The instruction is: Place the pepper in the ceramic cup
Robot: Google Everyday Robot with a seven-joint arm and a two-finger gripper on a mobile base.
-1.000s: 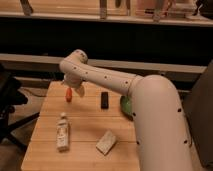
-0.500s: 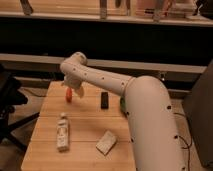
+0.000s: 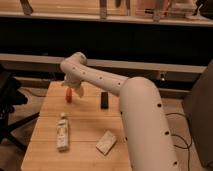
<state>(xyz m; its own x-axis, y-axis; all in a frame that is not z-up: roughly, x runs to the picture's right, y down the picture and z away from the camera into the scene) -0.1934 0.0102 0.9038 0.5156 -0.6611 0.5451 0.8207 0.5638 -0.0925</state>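
Note:
The small red-orange pepper (image 3: 68, 95) lies near the far left corner of the wooden table (image 3: 82, 120). My gripper (image 3: 70, 88) hangs at the end of the white arm, right above the pepper and close to its top. Its jaws stand open and I see nothing held between them. The ceramic cup is out of view, possibly hidden behind the arm.
A black rectangular block (image 3: 104, 100) stands right of the pepper. A pale bottle (image 3: 62, 131) lies at the front left and a white packet (image 3: 106, 142) at the front middle. The thick white arm (image 3: 142, 120) covers the table's right side. A dark chair (image 3: 9, 107) stands to the left.
The gripper has stayed over the pepper. The arm's thick lower part has shifted left and now covers the green patch that showed at the right of the table.

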